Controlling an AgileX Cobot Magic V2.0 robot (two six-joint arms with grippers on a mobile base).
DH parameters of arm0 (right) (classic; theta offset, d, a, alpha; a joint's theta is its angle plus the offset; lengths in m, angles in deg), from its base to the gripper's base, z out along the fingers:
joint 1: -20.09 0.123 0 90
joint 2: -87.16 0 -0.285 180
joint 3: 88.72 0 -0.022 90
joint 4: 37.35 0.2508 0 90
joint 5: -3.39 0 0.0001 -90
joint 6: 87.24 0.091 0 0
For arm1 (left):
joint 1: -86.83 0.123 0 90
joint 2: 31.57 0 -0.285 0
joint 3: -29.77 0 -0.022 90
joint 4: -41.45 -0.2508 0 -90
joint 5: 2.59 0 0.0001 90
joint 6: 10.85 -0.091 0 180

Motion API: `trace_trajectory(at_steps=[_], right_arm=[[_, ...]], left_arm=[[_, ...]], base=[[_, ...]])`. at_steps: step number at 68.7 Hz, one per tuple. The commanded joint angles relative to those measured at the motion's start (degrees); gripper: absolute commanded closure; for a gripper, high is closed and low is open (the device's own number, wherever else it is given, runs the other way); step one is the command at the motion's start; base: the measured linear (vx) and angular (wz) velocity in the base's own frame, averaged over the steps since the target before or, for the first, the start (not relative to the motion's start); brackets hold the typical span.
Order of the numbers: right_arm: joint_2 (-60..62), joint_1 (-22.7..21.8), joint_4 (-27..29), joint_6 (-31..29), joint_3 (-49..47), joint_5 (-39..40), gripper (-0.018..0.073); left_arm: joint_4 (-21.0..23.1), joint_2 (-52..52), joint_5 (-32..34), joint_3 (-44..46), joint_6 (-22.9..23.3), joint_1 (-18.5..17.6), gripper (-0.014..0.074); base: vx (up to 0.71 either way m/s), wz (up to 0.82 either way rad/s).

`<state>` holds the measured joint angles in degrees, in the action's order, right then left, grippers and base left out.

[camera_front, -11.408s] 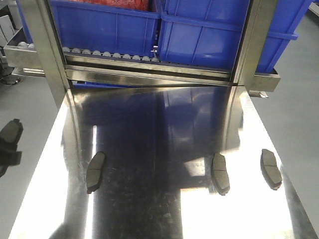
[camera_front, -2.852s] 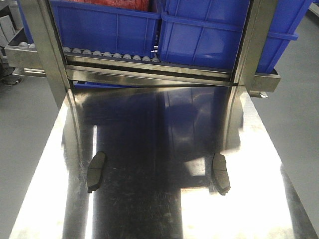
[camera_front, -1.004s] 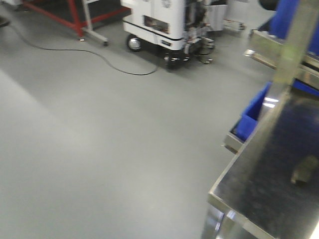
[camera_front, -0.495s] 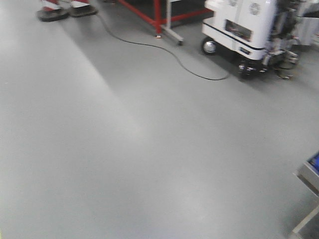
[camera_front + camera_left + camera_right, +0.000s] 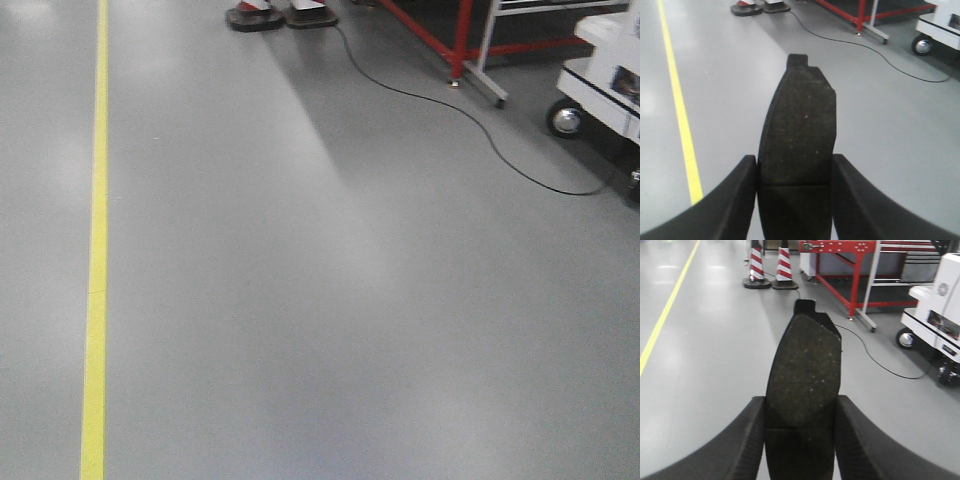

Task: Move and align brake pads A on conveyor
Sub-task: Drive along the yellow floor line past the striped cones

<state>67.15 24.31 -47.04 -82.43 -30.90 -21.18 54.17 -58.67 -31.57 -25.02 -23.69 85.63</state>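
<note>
Left wrist view: left claw (image 5: 794,167) clamped on a pad. Left brake pad (image 5: 800,115) sits between the two dark fingers (image 5: 735,195), both touching its long edges. The pad's broad, rough, dark face is turned to the camera. It juts out past the fingertips, and its far end narrows to a small notched tab. A thin line crosses the pad low down, between the fingers. Grey floor (image 5: 900,130) lies behind it.

Right wrist view: much the same. Right claw (image 5: 800,407) closed on the right brake pad (image 5: 805,355), with a finger pressed to each side. Speckled dark face toward the camera, tab at the far end, faint cross line low between the fingers. This pad too is held clear of the floor.

Surroundings, front view: open grey floor fills most of the view. A yellow line (image 5: 95,300) runs down the left side. A black cable (image 5: 480,120) snakes across the upper right, from near the cone bases toward a white cart (image 5: 610,70) with a small wheel at the right edge. A red frame (image 5: 440,35) stands beyond the cable. The right wrist view shows two red-and-white striped cones (image 5: 784,265) on dark bases, left of the red frame.
</note>
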Motion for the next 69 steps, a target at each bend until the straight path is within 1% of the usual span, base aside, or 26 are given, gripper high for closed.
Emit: trace_trajectory(at_steps=[1, 36, 69], right_arm=[[-0.40, -0.17, -0.80, -0.45, -1.88, 5.79, 0.0556], [-0.40, -0.17, -0.80, -0.45, -1.88, 5.74, 0.0556], [-0.40, -0.17, -0.80, -0.45, -1.88, 5.74, 0.0556]], left_arm=[[1.07, -0.38, 5.52, 1.54, 0.41, -0.10, 0.0488], [1.07, -0.38, 5.52, 1.54, 0.41, -0.10, 0.0488], [1.07, -0.38, 5.52, 1.54, 0.41, -0.10, 0.0488]], base=[[0.10, 0.40], [0.18, 0.29], [0.37, 0.08]])
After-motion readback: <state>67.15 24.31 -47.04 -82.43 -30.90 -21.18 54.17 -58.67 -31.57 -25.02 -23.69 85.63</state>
